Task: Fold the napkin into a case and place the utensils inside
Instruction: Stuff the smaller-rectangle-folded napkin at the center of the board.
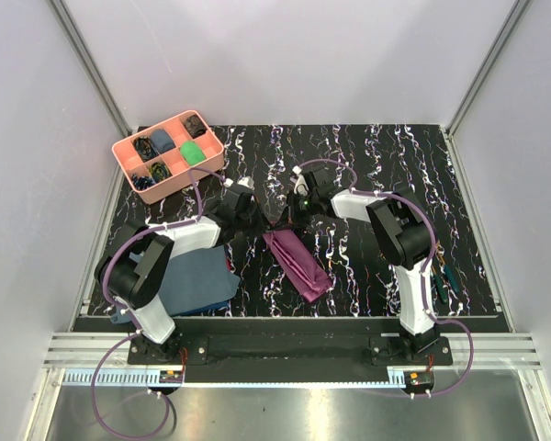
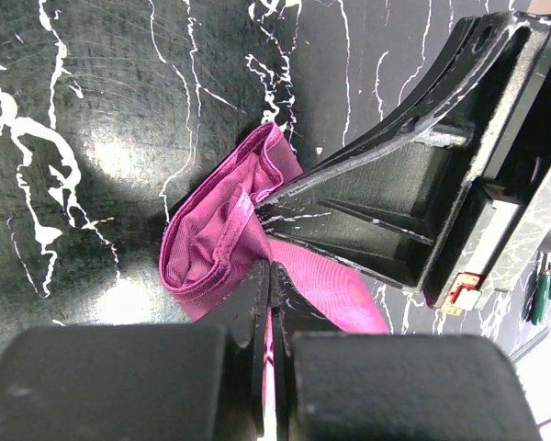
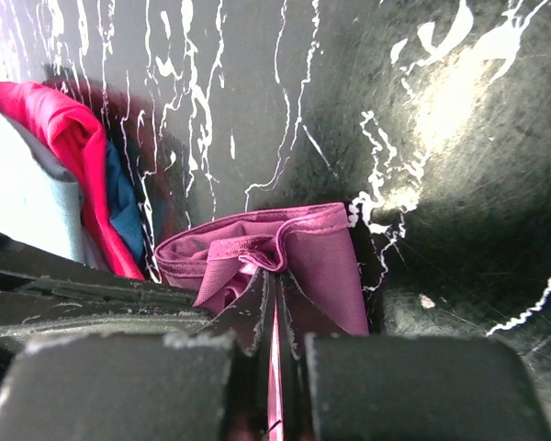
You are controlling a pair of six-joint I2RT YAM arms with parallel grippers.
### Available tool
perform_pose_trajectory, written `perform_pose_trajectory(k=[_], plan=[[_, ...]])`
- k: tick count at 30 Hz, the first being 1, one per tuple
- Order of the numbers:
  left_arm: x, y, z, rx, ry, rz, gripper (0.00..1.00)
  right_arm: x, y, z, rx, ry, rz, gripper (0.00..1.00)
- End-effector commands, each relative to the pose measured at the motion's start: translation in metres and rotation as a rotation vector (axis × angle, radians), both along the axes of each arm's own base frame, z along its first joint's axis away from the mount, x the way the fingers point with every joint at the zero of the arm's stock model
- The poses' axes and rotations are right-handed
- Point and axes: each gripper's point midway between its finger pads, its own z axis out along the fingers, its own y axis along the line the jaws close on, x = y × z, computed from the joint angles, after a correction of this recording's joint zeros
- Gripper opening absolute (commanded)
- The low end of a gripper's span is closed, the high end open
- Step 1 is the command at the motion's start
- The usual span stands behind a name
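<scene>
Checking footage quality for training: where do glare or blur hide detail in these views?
Left wrist: a bright glare patch on the table beside the napkin; the left hand is soft, out of focus. Right wrist: glare upper right, the right hand blurred. Top external: even light, sharp.

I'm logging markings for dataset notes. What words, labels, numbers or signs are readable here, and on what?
No text can be read in any view.
The red tag in the left wrist view: too small and blurred to read.
The small boards at the arm bases in the top view: too small to read.
The napkin, tray and table: no print visible.
</scene>
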Motion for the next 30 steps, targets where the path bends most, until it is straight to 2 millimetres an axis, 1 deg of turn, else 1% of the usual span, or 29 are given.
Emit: perform_pose_trajectory(k=[1,2,4,6,8,9,11,13,14,15,16,19,20,22,23,26,27,30], plan=[[0.013,-0.006,0.020,-0.012,-0.073,-0.002,0.00,-0.010,0.009,0.027,0.067,-0.045,0.060,0.00],[0.014,-0.005,0.020,-0.004,-0.079,-0.005,0.00,-0.015,0.009,0.028,0.073,-0.037,0.072,0.00],[0.015,-0.004,0.020,0.006,-0.083,-0.004,0.00,-0.023,0.011,0.040,0.108,-0.027,0.095,0.00],[0.015,-0.004,0.020,0.012,-0.084,-0.011,0.00,-0.031,0.012,0.046,0.137,-0.006,0.115,0.00],[0.015,-0.004,0.020,0.017,-0.086,-0.015,0.00,-0.034,0.013,0.052,0.154,0.004,0.122,0.00],[0.015,-0.004,0.020,0.019,-0.086,-0.017,0.00,-0.038,0.014,0.052,0.164,0.015,0.136,0.00],[0.014,-0.004,0.020,0.015,-0.086,-0.024,0.00,-0.038,0.017,0.052,0.174,0.021,0.139,0.00],[0.013,-0.005,0.022,0.006,-0.087,-0.023,0.00,-0.041,0.021,0.042,0.174,0.062,0.145,0.00],[0.012,-0.007,0.023,-0.006,-0.085,-0.031,0.00,-0.034,0.026,0.044,0.193,0.032,0.150,0.00],[0.012,-0.008,0.025,-0.012,-0.088,-0.033,0.00,-0.034,0.027,0.035,0.191,0.048,0.151,0.00],[0.011,-0.008,0.026,-0.016,-0.091,-0.035,0.00,-0.034,0.030,0.032,0.197,0.057,0.149,0.00],[0.011,-0.009,0.026,-0.016,-0.092,-0.040,0.00,-0.031,0.037,0.029,0.233,0.069,0.148,0.00],[0.011,-0.009,0.026,-0.017,-0.091,-0.042,0.00,-0.028,0.040,0.030,0.246,0.047,0.145,0.00],[0.010,-0.012,0.022,-0.030,-0.075,-0.042,0.00,-0.022,0.043,0.023,0.244,0.043,0.125,0.00],[0.009,-0.009,0.017,-0.016,-0.052,-0.029,0.00,-0.014,0.044,0.022,0.254,0.007,0.112,0.00],[0.009,-0.003,0.014,-0.019,-0.060,-0.021,0.00,-0.004,0.043,0.010,0.232,-0.022,0.071,0.00],[0.009,-0.004,0.017,-0.028,-0.072,-0.024,0.00,-0.002,0.041,0.011,0.235,-0.027,0.072,0.00],[0.006,-0.001,0.009,-0.014,-0.045,-0.031,0.00,0.000,0.039,0.015,0.227,-0.047,0.070,0.02]])
